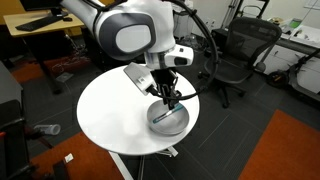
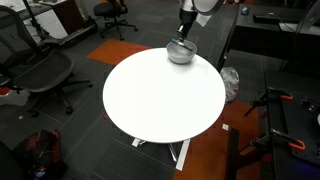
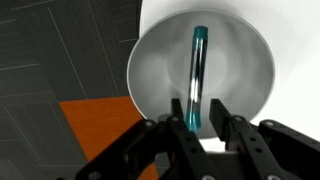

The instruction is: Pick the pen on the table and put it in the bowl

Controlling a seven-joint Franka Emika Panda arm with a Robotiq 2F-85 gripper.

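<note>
The grey-white bowl [image 1: 176, 123] stands at the edge of the round white table [image 1: 110, 115]; both also show in an exterior view, bowl [image 2: 180, 52] and table [image 2: 160, 100]. In the wrist view the thin dark-green pen [image 3: 197, 70] is inside the bowl [image 3: 145, 70], with one end down in the bowl and the near end up between my fingers. My gripper [image 3: 197, 118] hangs right over the bowl, its fingers set wider than the pen, with a gap on one side. The gripper [image 1: 172, 95] and the slanted pen [image 1: 163, 108] show over the bowl.
Black office chairs [image 1: 245, 50] stand around the table, and another chair [image 2: 35, 70] is near it. Tan wooden desks [image 1: 40, 25] are behind. An orange carpet patch [image 1: 290, 150] lies on the dark floor. The bowl sits close to the table's rim.
</note>
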